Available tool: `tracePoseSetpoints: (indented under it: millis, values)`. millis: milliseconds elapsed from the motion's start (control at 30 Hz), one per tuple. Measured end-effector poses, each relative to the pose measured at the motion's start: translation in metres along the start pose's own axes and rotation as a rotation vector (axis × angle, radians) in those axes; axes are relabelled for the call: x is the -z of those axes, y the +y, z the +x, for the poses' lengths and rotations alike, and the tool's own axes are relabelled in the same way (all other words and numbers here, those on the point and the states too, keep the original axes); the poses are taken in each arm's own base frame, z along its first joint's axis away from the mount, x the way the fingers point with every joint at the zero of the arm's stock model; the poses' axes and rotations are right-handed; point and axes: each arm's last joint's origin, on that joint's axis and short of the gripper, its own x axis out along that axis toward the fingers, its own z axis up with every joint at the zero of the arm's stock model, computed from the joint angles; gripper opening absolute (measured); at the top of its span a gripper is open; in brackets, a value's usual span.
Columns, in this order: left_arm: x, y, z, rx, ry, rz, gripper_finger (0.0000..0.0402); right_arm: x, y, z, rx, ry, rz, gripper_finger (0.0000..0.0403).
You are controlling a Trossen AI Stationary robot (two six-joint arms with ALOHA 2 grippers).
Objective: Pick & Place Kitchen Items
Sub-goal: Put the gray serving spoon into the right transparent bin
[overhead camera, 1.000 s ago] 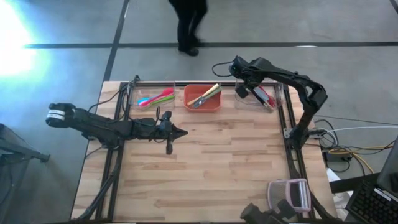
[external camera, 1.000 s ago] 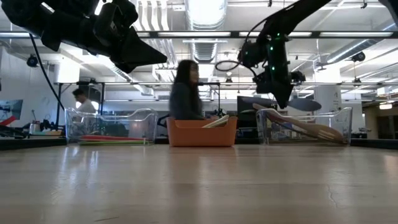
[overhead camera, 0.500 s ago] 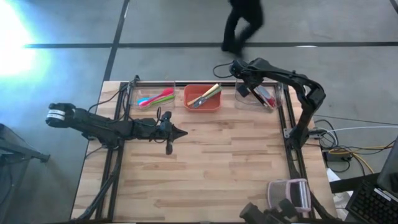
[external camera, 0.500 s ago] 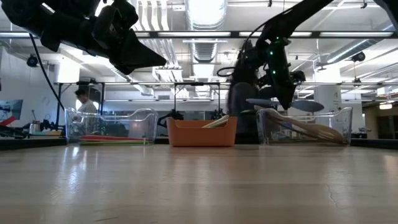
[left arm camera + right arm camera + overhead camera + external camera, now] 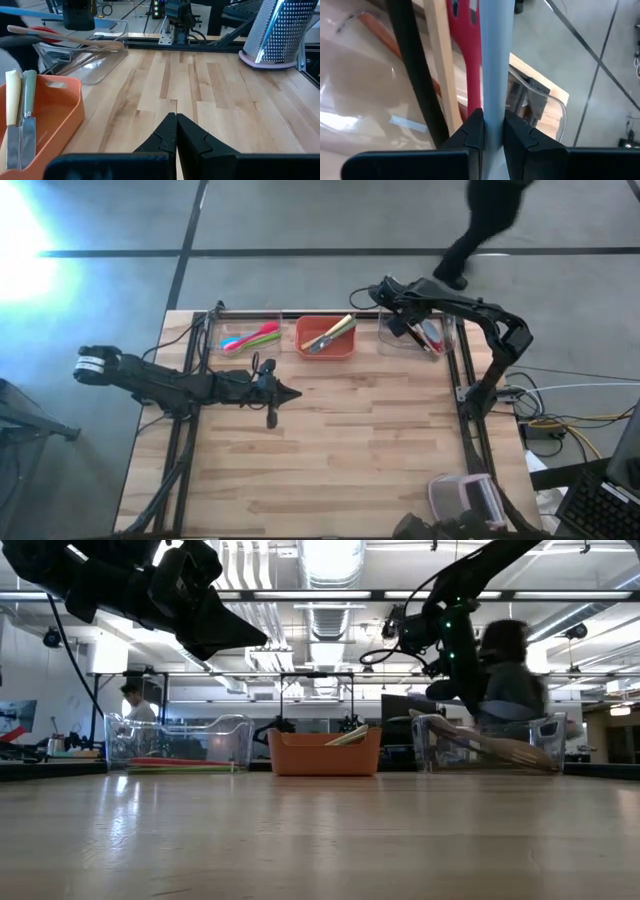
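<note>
My right gripper (image 5: 401, 321) is at the table's far right, over the right clear bin (image 5: 432, 346), shut on a pale grey-blue utensil (image 5: 493, 45). Red (image 5: 470, 60), black (image 5: 415, 70) and pale wood (image 5: 440, 60) utensils lie in that bin below it. My left gripper (image 5: 292, 392) hovers shut and empty above the table's left middle; it also shows in the left wrist view (image 5: 175, 122). Pink, green and blue utensils (image 5: 250, 337) lie in the left clear bin. My right gripper pinches the grey-blue utensil's flat handle (image 5: 493, 100) between its two fingers. The handle runs straight out ahead from between the fingers. The utensil is held above the utensils in the right clear bin; I cannot tell whether its far end touches anything.
An orange bin (image 5: 325, 339) with pale-handled utensils stands between the two clear bins along the far edge. A metal grater (image 5: 468, 496) stands at the near right corner. A person (image 5: 480, 220) walks on the floor beyond the far edge. Bare wood (image 5: 350, 440) fills the middle.
My right gripper has shifted a little toward the table's right edge with the grey-blue utensil, staying over the right clear bin. A person has walked from left to right behind the table.
</note>
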Motion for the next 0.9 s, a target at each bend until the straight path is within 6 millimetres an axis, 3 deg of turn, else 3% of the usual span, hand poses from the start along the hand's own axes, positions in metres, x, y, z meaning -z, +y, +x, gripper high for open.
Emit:
tracePoseSetpoints:
  millis: [433,567,700,900]
  values:
    - [0.000,0.000,0.000,-0.001,-0.001,0.000,0.0008,0.001,0.001,-0.022,-0.034,-0.130,0.112,0.0032]
    - [0.000,0.000,0.000,-0.006,-0.002,0.002,0.0008,0.006,0.013,-0.029,-0.008,-0.173,0.150,0.0032]
    - [0.000,0.000,0.000,-0.006,-0.002,0.002,0.0008,0.012,0.032,-0.023,0.022,-0.233,0.139,0.0032]
    - [0.000,0.000,0.000,-0.006,-0.001,0.009,0.0007,0.018,0.043,-0.002,0.059,-0.273,0.136,0.0032]
